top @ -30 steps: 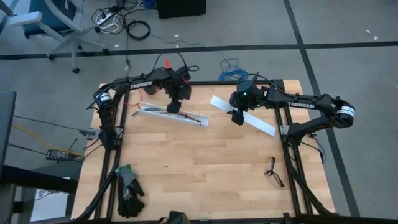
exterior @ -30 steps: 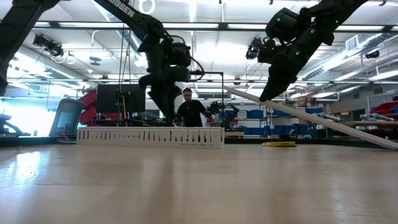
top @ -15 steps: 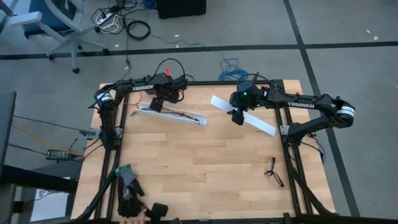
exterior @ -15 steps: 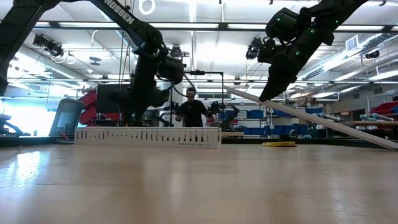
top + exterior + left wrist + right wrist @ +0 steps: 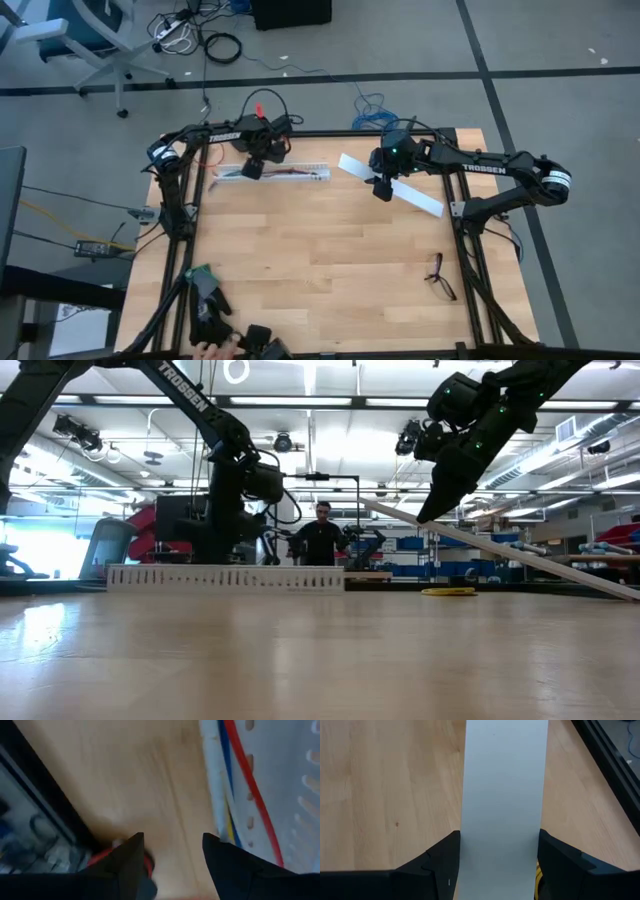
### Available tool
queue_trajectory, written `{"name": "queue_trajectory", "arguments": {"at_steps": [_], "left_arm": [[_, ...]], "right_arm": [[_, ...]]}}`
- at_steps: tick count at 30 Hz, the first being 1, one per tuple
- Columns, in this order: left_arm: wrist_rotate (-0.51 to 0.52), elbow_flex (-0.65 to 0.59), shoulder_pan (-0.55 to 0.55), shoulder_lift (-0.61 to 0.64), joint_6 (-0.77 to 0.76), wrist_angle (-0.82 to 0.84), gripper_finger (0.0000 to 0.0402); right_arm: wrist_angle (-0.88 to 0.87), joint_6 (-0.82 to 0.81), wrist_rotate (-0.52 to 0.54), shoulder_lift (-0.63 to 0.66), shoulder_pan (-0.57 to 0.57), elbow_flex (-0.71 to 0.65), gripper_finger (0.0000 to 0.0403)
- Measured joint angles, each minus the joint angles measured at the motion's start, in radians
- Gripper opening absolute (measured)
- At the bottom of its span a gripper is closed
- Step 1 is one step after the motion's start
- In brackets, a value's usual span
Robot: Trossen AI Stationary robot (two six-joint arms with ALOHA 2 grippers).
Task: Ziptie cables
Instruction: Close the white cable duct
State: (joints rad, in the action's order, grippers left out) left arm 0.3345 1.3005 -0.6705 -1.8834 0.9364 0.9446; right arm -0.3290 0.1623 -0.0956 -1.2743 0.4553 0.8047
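Right tool [image 5: 492, 862] pinching white cover strip [image 5: 502, 795], left tool [image 5: 172, 857] spread beside cables [image 5: 245, 780].

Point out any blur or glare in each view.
Left wrist view: smeared and soft, the cables streaked. Right wrist view: sharp wood grain, the white cover flat and featureless. Low view: bright ceiling lights, arms nearly silhouetted, sheen on the table. High view: even light.

Left gripper [image 5: 252, 168] swung slotted channel [image 5: 290, 175] straight.
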Motion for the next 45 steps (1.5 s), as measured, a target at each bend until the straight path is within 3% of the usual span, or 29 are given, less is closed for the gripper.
{"name": "queue_trajectory", "arguments": {"at_steps": [3,7,10,15,25,34,40,43,45], "left_arm": [[-0.098,0.001,0.005,0.0,-0.003,-0.046,0.0213],[-0.361,0.004,0.024,0.005,-0.006,-0.078,0.0213],[-0.496,0.019,0.059,0.006,-0.029,-0.095,0.0213],[-0.597,0.044,0.132,0.007,-0.018,-0.137,0.0213],[-0.481,0.046,0.157,0.003,-0.027,-0.198,0.0204],[-0.478,0.046,0.158,0.003,-0.026,-0.201,0.0061],[-0.476,0.046,0.158,0.003,-0.04,-0.195,0.0012],[-0.385,0.046,0.16,0.003,-0.051,-0.164,0.0008],[-0.252,0.046,0.161,0.003,-0.041,-0.122,0.001]], "right_arm": [[0.001,0.0,0.0,0.0,0.0,0.0,0.0229],[0.002,0.0,0.0,0.0,0.0,0.0,0.0229],[0.004,0.005,0.0,0.0,0.0,0.0,0.0229],[0.019,0.005,-0.003,0.0,0.005,0.0,0.0229],[0.027,0.006,-0.004,0.0,0.005,0.0,0.0229],[0.029,0.006,-0.004,0.0,0.005,0.0,0.0229],[0.029,0.0,-0.003,0.0,0.005,0.0,0.0229],[0.029,0.0,-0.003,0.0,0.005,0.0,0.0229],[0.029,0.0,-0.003,0.0,0.005,0.0,0.0229]]}}
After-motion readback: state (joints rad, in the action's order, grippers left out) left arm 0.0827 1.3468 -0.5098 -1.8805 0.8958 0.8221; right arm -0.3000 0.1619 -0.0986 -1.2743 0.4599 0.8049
